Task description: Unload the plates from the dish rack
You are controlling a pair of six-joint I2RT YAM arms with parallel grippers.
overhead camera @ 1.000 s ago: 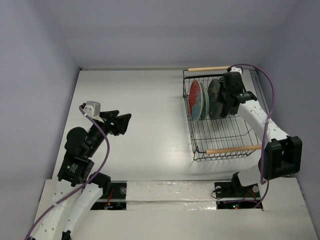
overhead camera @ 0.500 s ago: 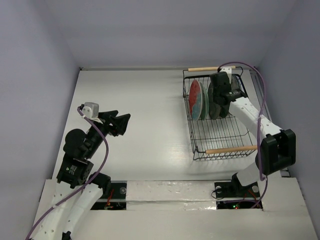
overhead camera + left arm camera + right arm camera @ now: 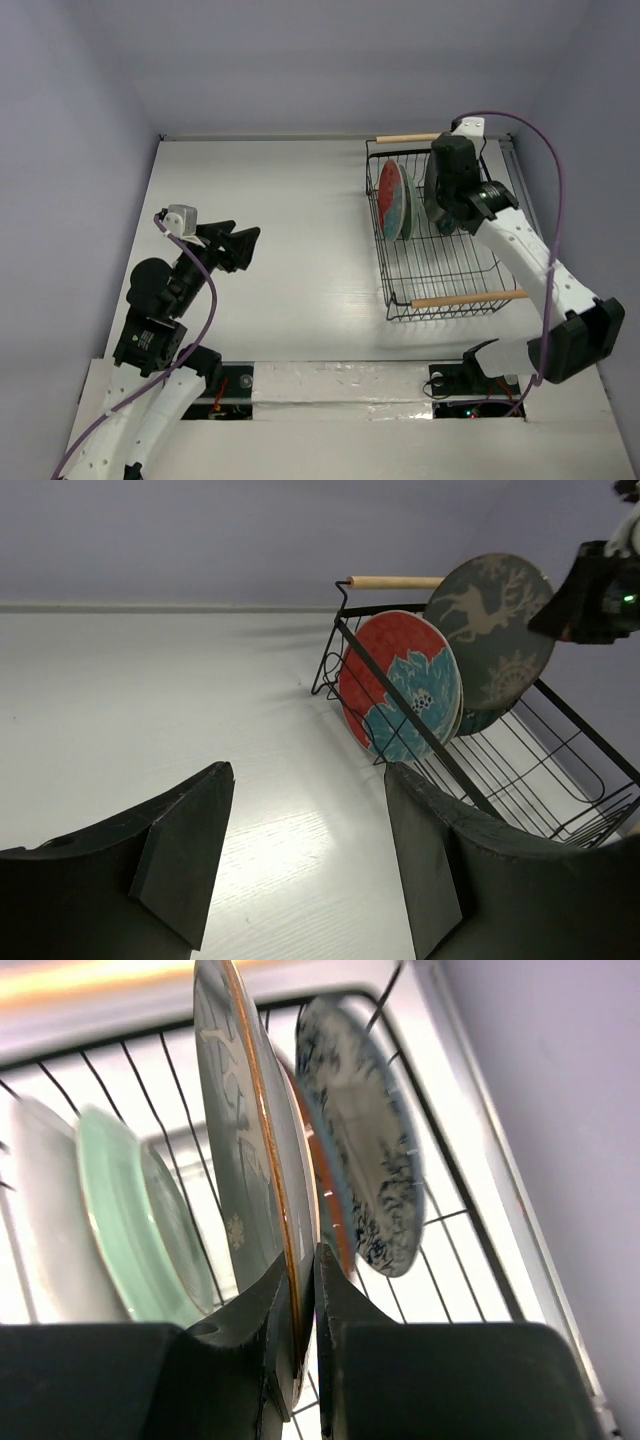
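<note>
The black wire dish rack [image 3: 398, 300] stands at the right of the table. My right gripper [image 3: 303, 1270] is shut on the rim of the dark grey deer plate [image 3: 235, 1110] and holds it upright, raised above the other plates. From the left wrist view the deer plate [image 3: 495, 620] stands higher than the red plate with the teal flower [image 3: 400, 685]. A teal-green plate [image 3: 130, 1220] and a blue-grey plate with a dark mottled pattern [image 3: 365, 1130] stand either side of it in the rack. My left gripper [image 3: 248, 238] is open and empty over the table, left of the rack.
The rack's two wooden handles [image 3: 465, 298] lie at its near and far ends. Grey walls close in the table on the left, right and back. The right arm [image 3: 530, 250] reaches over the rack's right side.
My right gripper has moved over the rack and risen, with the dark grey deer plate coming up in it. The left arm has barely moved.
</note>
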